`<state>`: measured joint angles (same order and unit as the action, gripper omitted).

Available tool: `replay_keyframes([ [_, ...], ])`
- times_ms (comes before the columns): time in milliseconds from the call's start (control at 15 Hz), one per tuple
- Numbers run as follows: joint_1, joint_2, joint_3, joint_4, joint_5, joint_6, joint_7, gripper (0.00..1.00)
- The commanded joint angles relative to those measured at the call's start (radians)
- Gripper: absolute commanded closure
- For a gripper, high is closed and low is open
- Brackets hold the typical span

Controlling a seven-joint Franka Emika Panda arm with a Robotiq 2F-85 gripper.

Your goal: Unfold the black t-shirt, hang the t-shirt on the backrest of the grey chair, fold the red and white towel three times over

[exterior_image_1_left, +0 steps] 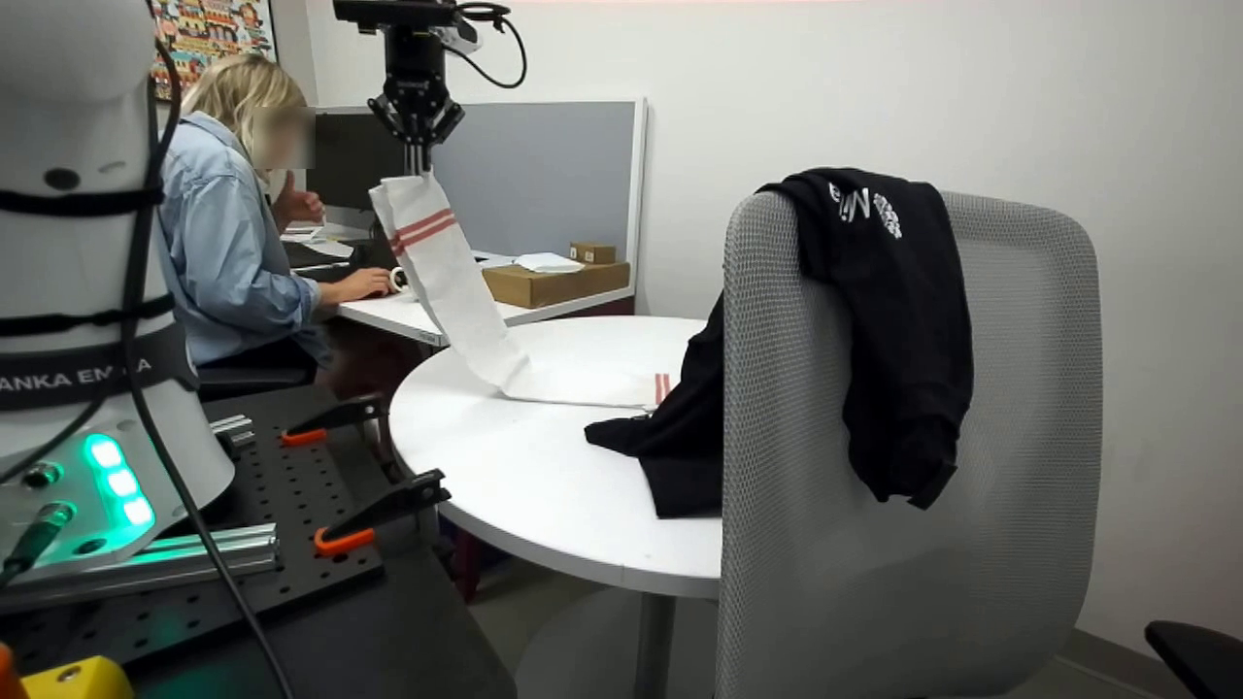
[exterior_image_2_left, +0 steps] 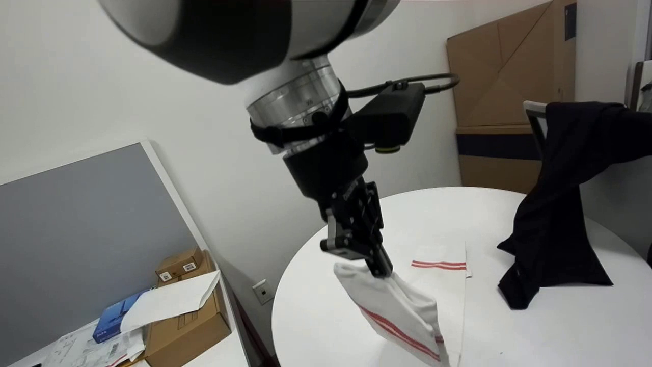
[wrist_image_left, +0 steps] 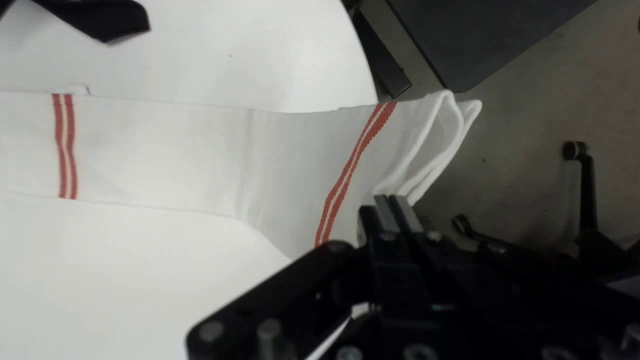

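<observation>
In an exterior view, the black t-shirt (exterior_image_1_left: 905,330) hangs over the backrest of the grey chair (exterior_image_1_left: 903,563), lower part on the table (exterior_image_1_left: 544,485); that stage reads as done. Gripper (exterior_image_1_left: 418,171) pinches the raised left end of the red and white towel (exterior_image_1_left: 466,301); right end lies flat (folds made: cannot tell). Folding judged unfinished. Most room judged on the towel's near side; t-shirt close right, table rim close left.

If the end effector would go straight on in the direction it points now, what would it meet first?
Probably the red and white towel: the end effector holds its raised end, and cloth slopes down below. Then perhaps the white table near its edge, or the floor; depth is unclear.
</observation>
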<state>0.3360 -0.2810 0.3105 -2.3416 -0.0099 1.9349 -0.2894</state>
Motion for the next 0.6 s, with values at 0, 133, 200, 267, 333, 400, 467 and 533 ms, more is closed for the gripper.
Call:
replay_keyframes([
  [0,-0.052,0.017,-0.047,0.086,-0.083,-0.047,0.022,0.99],
  [133,-0.086,0.039,-0.074,0.135,-0.136,-0.060,0.011,0.99],
  [200,-0.102,0.057,-0.086,0.168,-0.162,-0.070,0.003,0.99],
  [267,-0.116,0.069,-0.097,0.195,-0.183,-0.076,-0.002,0.99],
  [333,-0.130,0.086,-0.110,0.226,-0.204,-0.087,-0.010,0.99],
  [400,-0.142,0.101,-0.120,0.252,-0.223,-0.095,-0.015,0.99],
  [467,-0.154,0.119,-0.131,0.281,-0.237,-0.109,-0.028,0.99],
  [533,-0.165,0.138,-0.141,0.304,-0.259,-0.124,-0.042,0.99],
])
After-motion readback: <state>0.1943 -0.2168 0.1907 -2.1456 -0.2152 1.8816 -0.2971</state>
